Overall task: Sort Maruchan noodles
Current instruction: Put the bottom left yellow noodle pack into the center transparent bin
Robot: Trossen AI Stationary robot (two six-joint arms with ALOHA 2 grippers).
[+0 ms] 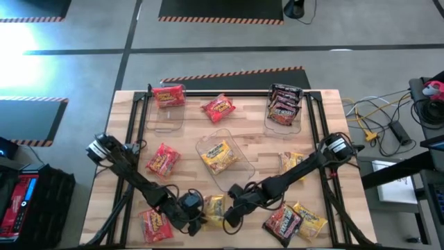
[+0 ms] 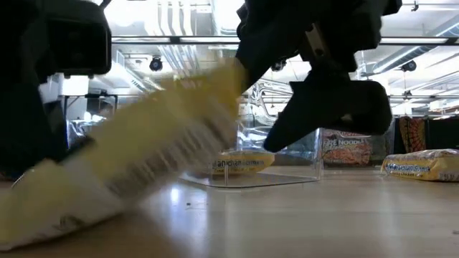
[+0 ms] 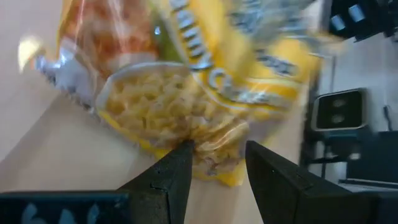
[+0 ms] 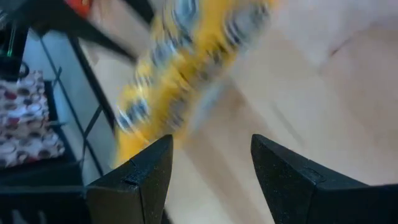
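A yellow Maruchan noodle packet (image 1: 214,207) sits near the table's front edge, between my two grippers. In the low view the yellow packet (image 2: 158,150) slants, low end at the tabletop (image 2: 43,208), high end (image 2: 222,79) raised. My left gripper (image 1: 194,208) comes from the left and is shut on it. My right gripper (image 1: 232,208) stands open on the packet's right side. In the right wrist view the packet (image 4: 180,68) lies beyond my right gripper (image 4: 208,155), not between its fingers. My left gripper (image 3: 217,162) pinches one edge of the yellow packet (image 3: 211,155) between its two fingers (image 3: 180,165). The fingers come from the table's left, slanting down. The packet is tilted in the hold, one end raised and the other down at the tabletop.
Three clear bins: far left (image 1: 166,114) with a red packet, far right (image 1: 284,121) with dark packets, centre (image 1: 232,170) with a yellow one. Loose packets: red (image 1: 218,107), red (image 1: 163,161), red (image 1: 156,226), yellow (image 1: 291,163), dark (image 1: 281,222), yellow (image 1: 310,221).
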